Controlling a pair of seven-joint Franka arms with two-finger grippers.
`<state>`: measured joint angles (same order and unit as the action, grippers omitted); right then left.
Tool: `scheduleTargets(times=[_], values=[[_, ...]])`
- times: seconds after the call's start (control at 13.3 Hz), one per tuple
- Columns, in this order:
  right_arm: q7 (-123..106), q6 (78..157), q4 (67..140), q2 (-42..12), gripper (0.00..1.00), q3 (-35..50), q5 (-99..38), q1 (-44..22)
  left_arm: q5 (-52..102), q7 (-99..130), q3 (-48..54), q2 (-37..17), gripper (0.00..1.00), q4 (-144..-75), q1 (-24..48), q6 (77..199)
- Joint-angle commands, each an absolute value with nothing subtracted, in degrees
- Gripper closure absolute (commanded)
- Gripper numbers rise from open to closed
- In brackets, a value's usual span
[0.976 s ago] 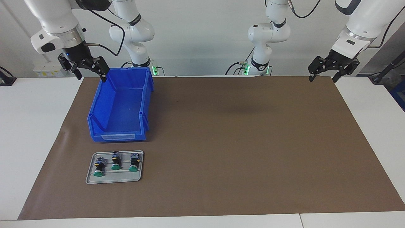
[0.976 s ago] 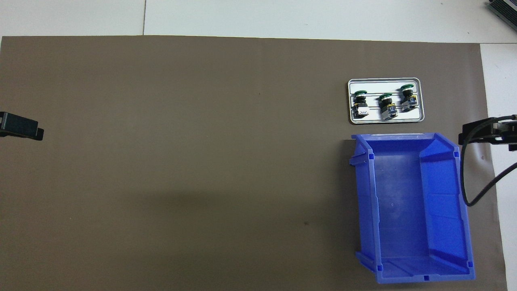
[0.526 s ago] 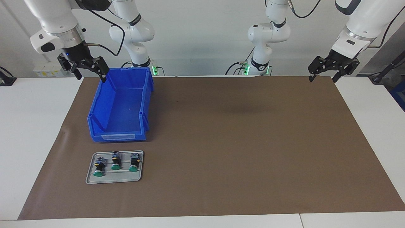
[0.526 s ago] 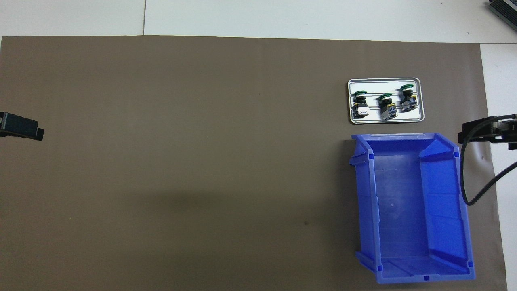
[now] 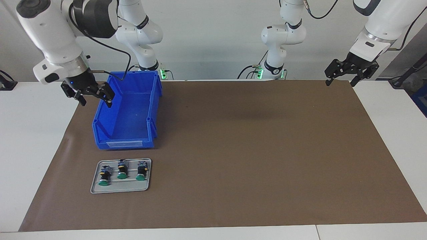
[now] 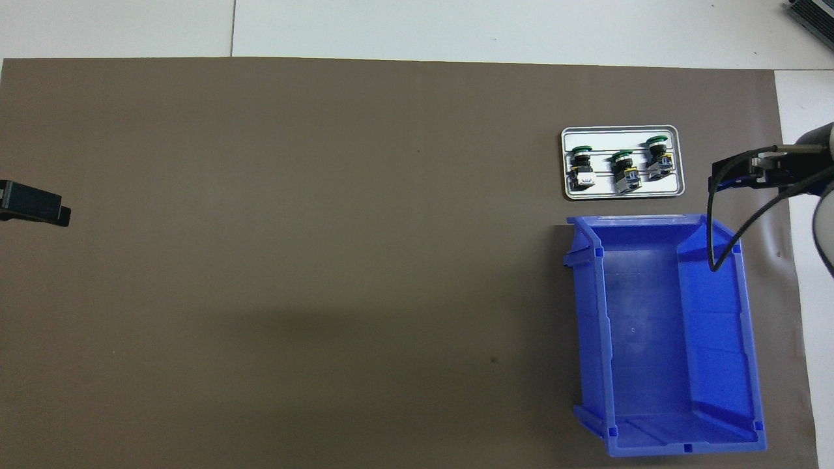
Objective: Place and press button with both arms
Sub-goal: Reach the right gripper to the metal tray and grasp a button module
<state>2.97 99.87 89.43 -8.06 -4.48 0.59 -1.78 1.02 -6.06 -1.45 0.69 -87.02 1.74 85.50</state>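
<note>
Three green-capped buttons lie in a row on a small grey tray (image 5: 120,190): one (image 5: 104,176) toward the right arm's end, a middle one (image 5: 122,170) and a third (image 5: 141,171). They also show in the overhead view (image 6: 624,170) on the tray (image 6: 622,193). My right gripper (image 5: 94,100) is open and empty in the air, over the blue bin's side rim toward the right arm's end; it also shows in the overhead view (image 6: 743,176). My left gripper (image 5: 341,80) is open and empty, waiting over the mat's corner at the left arm's end; its tip shows in the overhead view (image 6: 32,208).
An empty blue bin (image 5: 128,113) stands between the tray and the right arm's base, also seen from overhead (image 6: 651,339). A brown mat (image 5: 250,150) covers the white table. A black cable hangs from the right wrist over the bin.
My right gripper has come down and away from its base, along the bin's side toward the tray. The left arm, buttons and bin have not moved.
</note>
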Motion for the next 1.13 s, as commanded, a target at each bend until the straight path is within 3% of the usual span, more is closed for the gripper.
scheduleTargets(times=[0.0, 0.3, 0.68, 1.05], values=[[-0.86, 106.22, 84.81, -17.46, 0.00, -4.13, -1.05, -0.97, -0.09, -5.89, -0.97, 2.11, 0.00, -88.59, 1.14, 85.34], [-7.90, 117.92, 86.04, -24.69, 0.00, -4.04, -1.23, -1.40, -0.09, -5.89, -0.97, 2.11, 0.00, -88.59, 1.14, 85.43], [-11.25, 128.38, 95.68, -26.72, 0.00, -4.04, -1.23, -1.93, -0.09, -5.89, -0.97, 2.11, 0.00, -88.59, 1.14, 85.43], [-12.22, 131.04, 97.82, -28.30, 0.01, -3.87, -1.32, -2.02, -0.09, -5.89, -0.97, 2.11, 0.00, -88.59, 1.14, 85.43]])
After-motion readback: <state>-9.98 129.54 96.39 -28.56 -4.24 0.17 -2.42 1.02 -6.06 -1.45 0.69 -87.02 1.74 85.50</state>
